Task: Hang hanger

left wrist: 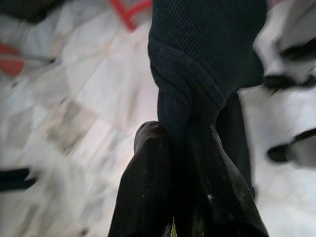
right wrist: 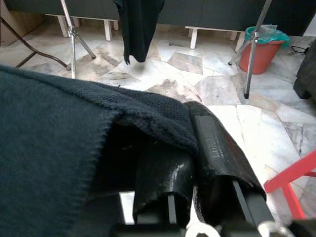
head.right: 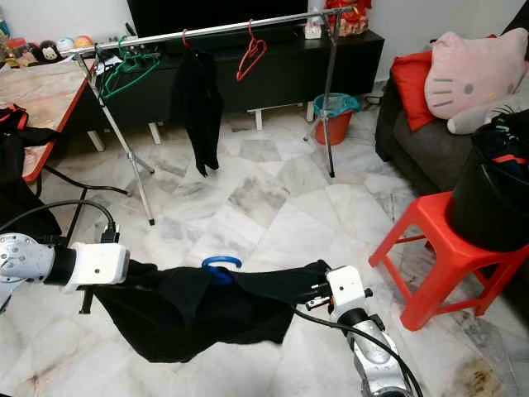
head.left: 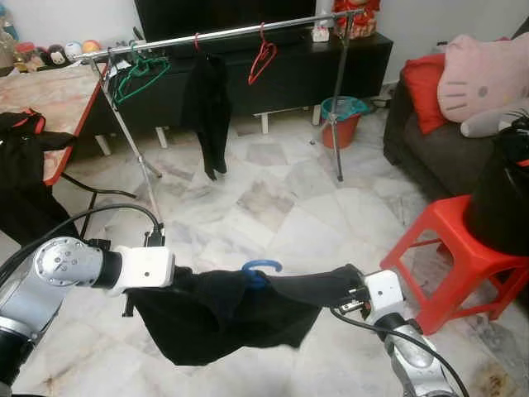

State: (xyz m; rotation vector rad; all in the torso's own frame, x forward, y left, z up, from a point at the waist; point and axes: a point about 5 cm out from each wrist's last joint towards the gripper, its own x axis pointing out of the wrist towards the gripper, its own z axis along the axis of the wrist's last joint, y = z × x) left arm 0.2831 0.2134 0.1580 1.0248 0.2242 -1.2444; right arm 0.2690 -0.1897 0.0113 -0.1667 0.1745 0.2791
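Note:
A black garment (head.left: 223, 318) on a blue hanger, whose hook (head.left: 261, 266) sticks up at the middle, hangs stretched between my two grippers above the marble floor. My left gripper (left wrist: 177, 143) is shut on a twisted fold of the cloth. My right gripper (right wrist: 190, 118) grips the other end, its fingers (right wrist: 217, 148) close together with cloth draped over them. Across the room stands a clothes rack, its metal rail (head.left: 231, 31) carrying green hangers (head.left: 136, 78), a hung black garment (head.left: 208, 107) and a red hanger (head.left: 263, 59).
A red stool (head.left: 463, 256) with a black bucket (head.left: 500, 198) stands close on my right, before a dark sofa with a pink cushion (head.left: 483, 74). A red bucket (head.left: 341, 120) sits by the rack's right leg. A table (head.left: 41, 99) with dark clothing is on the left.

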